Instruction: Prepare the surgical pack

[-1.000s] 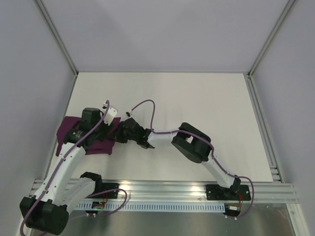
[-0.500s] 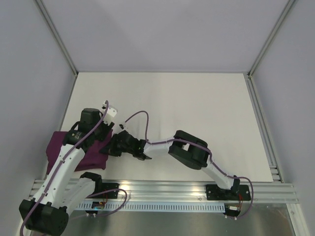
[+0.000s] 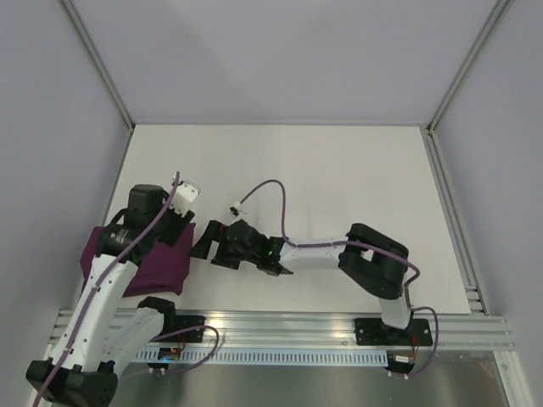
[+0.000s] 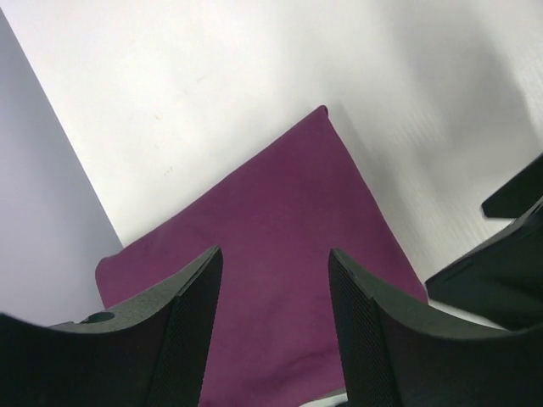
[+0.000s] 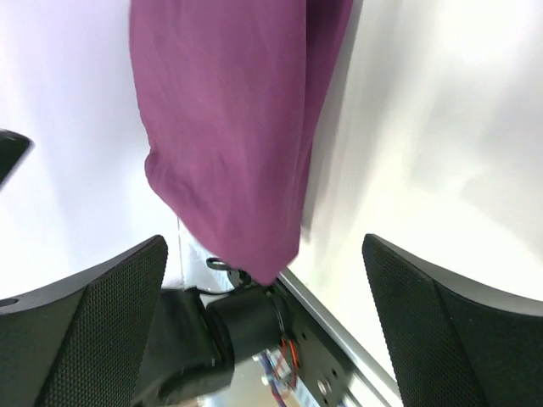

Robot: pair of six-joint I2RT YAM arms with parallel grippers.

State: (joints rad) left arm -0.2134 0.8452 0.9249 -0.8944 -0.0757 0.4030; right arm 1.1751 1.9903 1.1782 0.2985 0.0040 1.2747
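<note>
Top external: one purple cloth (image 3: 146, 273), left gripper (image 3: 176, 236), right gripper (image 3: 209, 248).

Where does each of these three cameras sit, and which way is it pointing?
Top: fixed above and behind, looking down on the table; left arm and right arm show.
Left wrist: on the left arm, looking down at the cloth; left fingers show, open.
Right wrist: on the right arm, looking across the cloth toward the table's near edge; right fingers show, open.
Shared: all three see the cloth.
</note>
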